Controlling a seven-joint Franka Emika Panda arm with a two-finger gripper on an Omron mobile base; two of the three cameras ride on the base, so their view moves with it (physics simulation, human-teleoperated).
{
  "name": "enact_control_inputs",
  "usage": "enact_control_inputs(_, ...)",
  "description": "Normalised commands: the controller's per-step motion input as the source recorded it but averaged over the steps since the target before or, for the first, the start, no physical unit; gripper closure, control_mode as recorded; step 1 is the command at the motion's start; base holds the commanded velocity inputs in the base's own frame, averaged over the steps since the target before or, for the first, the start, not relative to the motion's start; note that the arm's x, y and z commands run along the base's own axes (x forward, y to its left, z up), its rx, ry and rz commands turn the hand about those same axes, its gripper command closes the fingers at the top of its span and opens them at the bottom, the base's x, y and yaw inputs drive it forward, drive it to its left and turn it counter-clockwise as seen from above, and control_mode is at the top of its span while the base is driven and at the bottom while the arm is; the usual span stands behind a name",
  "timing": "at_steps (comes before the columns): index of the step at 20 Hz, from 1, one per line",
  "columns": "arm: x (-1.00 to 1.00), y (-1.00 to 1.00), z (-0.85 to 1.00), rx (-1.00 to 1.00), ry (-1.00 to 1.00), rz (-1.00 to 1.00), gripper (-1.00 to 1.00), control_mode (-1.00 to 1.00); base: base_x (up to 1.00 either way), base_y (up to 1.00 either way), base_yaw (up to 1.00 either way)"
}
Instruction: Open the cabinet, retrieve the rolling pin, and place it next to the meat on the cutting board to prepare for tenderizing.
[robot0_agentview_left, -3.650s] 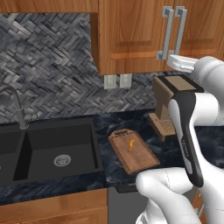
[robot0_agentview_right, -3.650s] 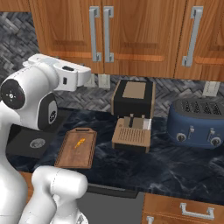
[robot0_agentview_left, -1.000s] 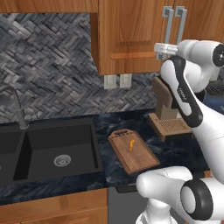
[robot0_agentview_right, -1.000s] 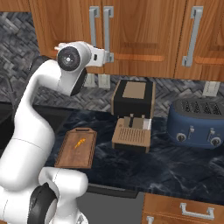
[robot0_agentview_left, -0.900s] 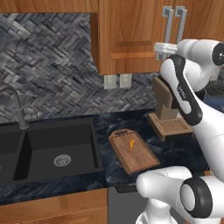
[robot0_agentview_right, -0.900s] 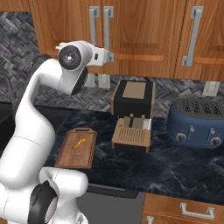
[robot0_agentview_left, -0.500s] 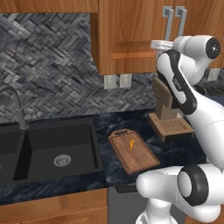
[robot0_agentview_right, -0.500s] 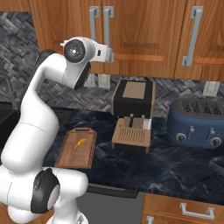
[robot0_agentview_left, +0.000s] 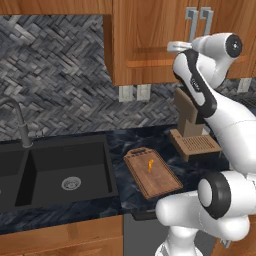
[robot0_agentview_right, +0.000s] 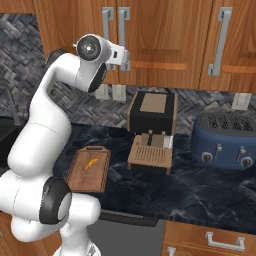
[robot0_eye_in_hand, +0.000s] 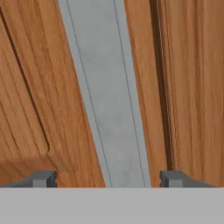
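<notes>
- The claw (robot0_eye_in_hand: 107, 178) is raised to the cabinet (robot0_agentview_right: 165, 35), right up against the doors, which are shut.
- From the hand's own view, its two dark fingertips (robot0_eye_in_hand: 42, 178) stand wide apart, one to each side of a grey bar handle (robot0_eye_in_hand: 105, 96). The handle runs up between them, and neither tip is pressed onto it.
- So the claw is open around the handle and has hold of nothing.
- In the right base view the claw (robot0_agentview_right: 121, 56) sits at the lower end of the paired handles, where the two doors meet.
- Down on the dark worktop (robot0_agentview_right: 200, 192) lies the cutting board (robot0_agentview_left: 152, 172), just right of the black sink (robot0_agentview_left: 65, 167).
- The meat (robot0_agentview_left: 149, 164), a small orange sliver, rests on the board near its middle.
- A coffee machine with a ribbed tan drip tray sits to the right of the board and apart from it.
- A blue toaster (robot0_agentview_right: 225, 142) stands farther right.
- I cannot see the rolling pin.
</notes>
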Motion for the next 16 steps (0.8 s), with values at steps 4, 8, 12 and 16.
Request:
enact_control_inputs(4, 0.32, 0.00, 0.00, 0.00, 0.05, 0.00, 1.00, -1.00, 0.00, 0.00, 0.00)
enact_control_inputs(8, 0.22, 0.00, 0.00, 0.00, 0.03, 0.00, 1.00, -1.00, 0.00, 0.00, 0.00)
enact_control_inputs(12, 0.05, 0.00, 0.00, 0.00, 0.02, 0.00, 1.00, -1.00, 0.00, 0.00, 0.00)
enact_control_inputs(16, 0.01, 0.00, 0.00, 0.00, 0.00, 0.00, 1.00, -1.00, 0.00, 0.00, 0.00)
